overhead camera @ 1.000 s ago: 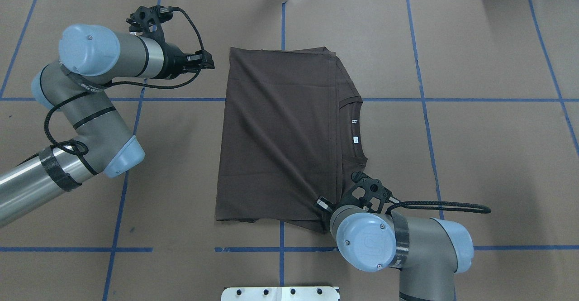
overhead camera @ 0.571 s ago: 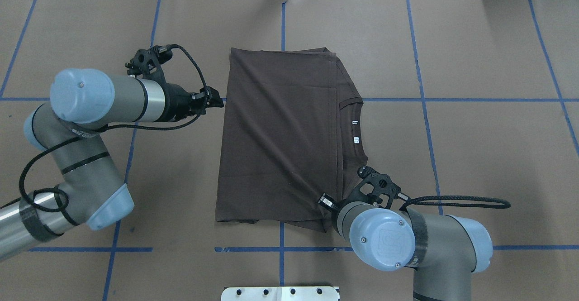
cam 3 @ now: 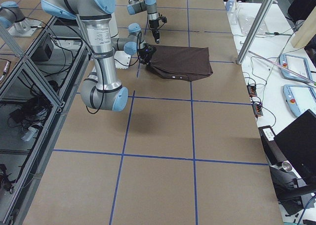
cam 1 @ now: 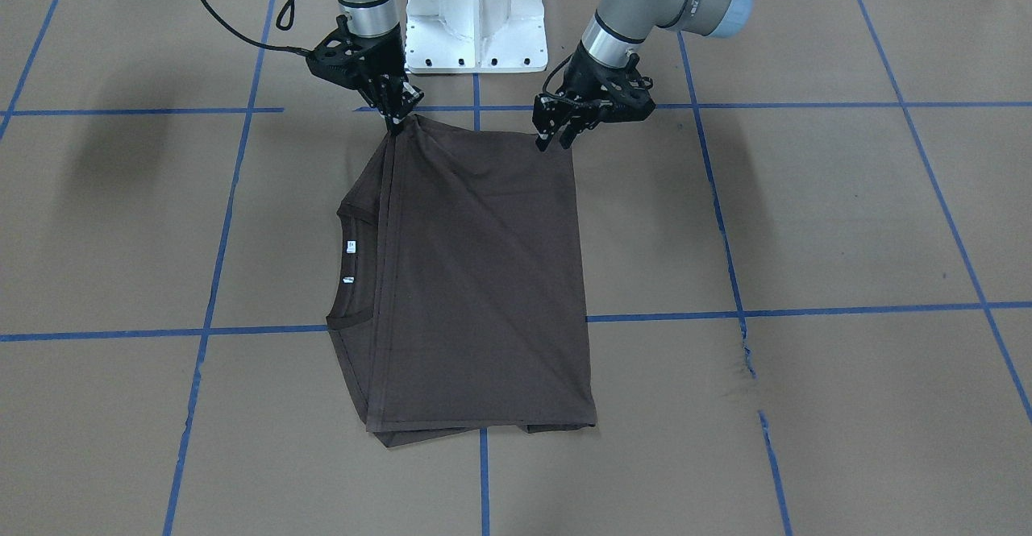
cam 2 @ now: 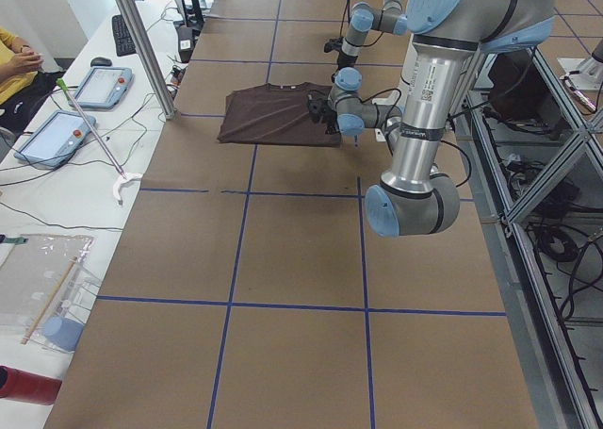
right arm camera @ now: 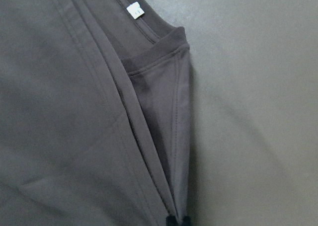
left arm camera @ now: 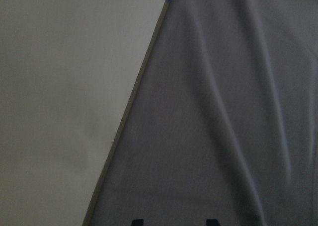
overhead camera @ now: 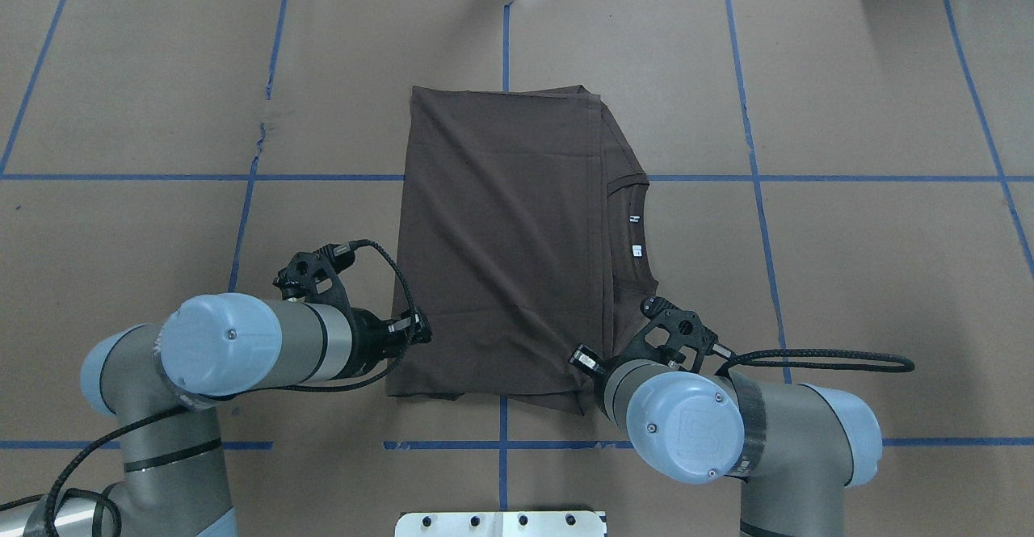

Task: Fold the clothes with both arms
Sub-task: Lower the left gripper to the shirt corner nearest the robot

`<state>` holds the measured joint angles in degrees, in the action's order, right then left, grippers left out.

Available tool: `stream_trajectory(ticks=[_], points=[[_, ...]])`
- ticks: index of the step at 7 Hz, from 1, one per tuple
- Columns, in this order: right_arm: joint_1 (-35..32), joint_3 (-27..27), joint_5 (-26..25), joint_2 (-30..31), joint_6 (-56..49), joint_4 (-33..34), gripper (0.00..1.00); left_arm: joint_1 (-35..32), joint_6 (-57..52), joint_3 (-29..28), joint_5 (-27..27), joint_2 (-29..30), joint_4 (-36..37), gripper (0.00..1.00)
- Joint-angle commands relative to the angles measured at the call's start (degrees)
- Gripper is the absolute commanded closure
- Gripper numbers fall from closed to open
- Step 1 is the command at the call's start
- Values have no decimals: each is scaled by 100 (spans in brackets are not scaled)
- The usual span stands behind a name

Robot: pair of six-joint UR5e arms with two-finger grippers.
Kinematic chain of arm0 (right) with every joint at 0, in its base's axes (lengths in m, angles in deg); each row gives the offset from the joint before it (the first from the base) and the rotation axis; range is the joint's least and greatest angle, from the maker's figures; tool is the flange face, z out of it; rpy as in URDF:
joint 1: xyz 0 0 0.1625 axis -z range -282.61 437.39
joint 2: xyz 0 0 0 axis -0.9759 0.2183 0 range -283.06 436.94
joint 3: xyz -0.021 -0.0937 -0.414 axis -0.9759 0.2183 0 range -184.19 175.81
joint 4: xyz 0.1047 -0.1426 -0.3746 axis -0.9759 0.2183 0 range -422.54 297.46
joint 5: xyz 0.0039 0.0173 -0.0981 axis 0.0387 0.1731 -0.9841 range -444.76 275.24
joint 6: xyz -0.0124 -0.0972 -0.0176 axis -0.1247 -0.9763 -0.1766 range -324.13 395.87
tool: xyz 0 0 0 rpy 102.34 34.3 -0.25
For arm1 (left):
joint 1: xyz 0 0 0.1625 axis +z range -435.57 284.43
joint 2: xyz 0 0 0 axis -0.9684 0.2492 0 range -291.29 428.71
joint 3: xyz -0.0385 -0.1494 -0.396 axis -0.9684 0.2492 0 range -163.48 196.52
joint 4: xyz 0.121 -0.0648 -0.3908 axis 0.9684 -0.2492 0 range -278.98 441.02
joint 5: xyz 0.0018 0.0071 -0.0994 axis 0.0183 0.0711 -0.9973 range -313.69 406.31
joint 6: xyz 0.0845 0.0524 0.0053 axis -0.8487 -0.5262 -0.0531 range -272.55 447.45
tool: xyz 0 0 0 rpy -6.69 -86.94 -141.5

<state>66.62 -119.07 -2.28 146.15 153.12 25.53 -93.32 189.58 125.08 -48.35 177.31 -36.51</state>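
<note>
Folded brown T-shirt [cam 1: 484,278] flat on the table [cam 1: 806,213].
My right gripper [cam 1: 397,119] is pinched tight on its near collar-side corner; my left gripper [cam 1: 553,141] hangs spread and empty at the other near corner.

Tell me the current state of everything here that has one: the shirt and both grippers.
T-shirt, folded, lying flat on the table, collar uncovered on the robot's right.
right gripper, shut on the T-shirt's near corner on the collar side.
left gripper, open, at the T-shirt's other near corner.
</note>
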Motion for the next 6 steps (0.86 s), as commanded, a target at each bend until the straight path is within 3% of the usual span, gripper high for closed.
stream_trajectory(ticks=[1, 6], points=[[-4, -16, -3, -4, 0, 0, 100, 298, 132, 7, 237, -94, 352, 47], [-13, -16, -3, -4, 0, 0, 100, 316, 132, -45, 237, -120, 416, 47]])
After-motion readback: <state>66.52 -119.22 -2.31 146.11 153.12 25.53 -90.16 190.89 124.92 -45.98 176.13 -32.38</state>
